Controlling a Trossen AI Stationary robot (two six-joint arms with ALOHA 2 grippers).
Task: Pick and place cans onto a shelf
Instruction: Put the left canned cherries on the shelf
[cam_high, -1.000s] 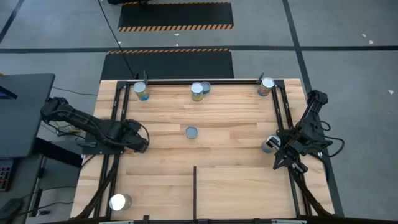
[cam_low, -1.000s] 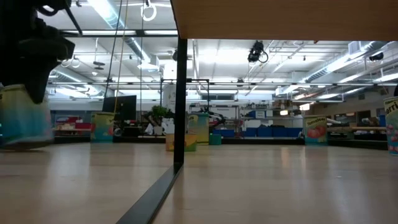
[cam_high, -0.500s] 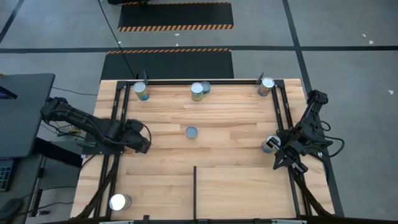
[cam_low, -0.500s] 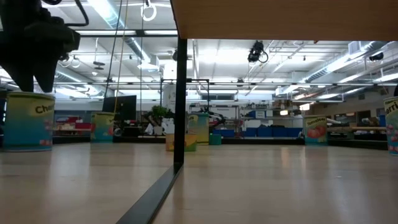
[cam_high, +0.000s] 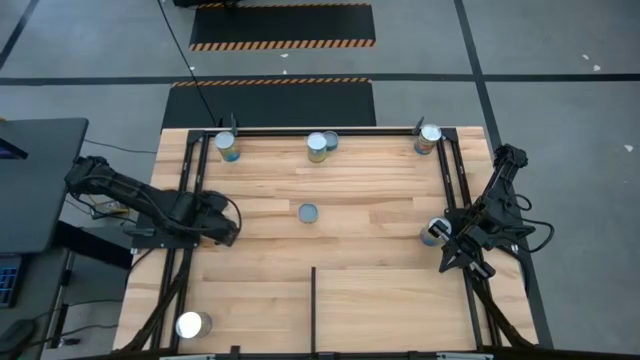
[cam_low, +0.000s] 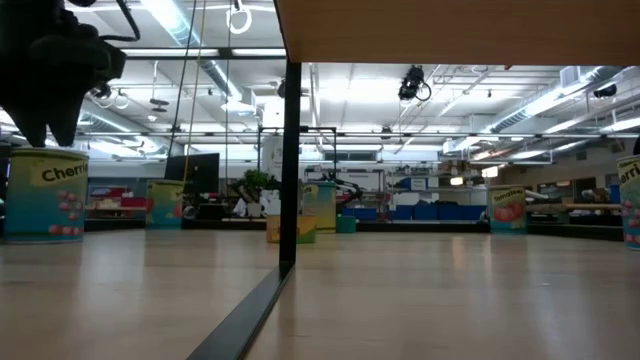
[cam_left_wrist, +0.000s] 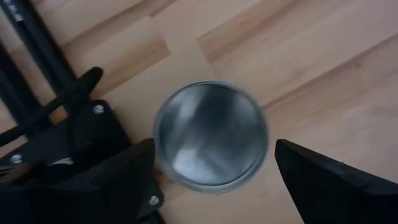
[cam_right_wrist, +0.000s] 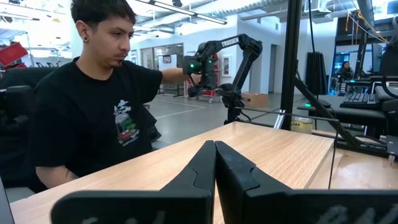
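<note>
Left gripper (cam_high: 222, 228) bent low over the table's (cam_high: 380, 300) left side, fingers (cam_left_wrist: 329, 180) spread wide either side of a silver-topped can (cam_left_wrist: 210, 142) standing on the wood, right gripper (cam_high: 462, 243) parked at the right rail, jaws closed and empty, other cans (cam_high: 322, 146) along the far edge.

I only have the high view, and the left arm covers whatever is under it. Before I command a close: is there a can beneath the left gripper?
Observer: Yes. The left wrist view shows a can, silver top up, straight below the left gripper, between its open fingers.
Operator: Is it standing on the table?
Observer: The low view shows it upright on the table top, with the gripper's dark bulk just above it.
Operator: And the right gripper?
Observer: In the right wrist view, the right gripper is shut with nothing between its fingers.
</note>
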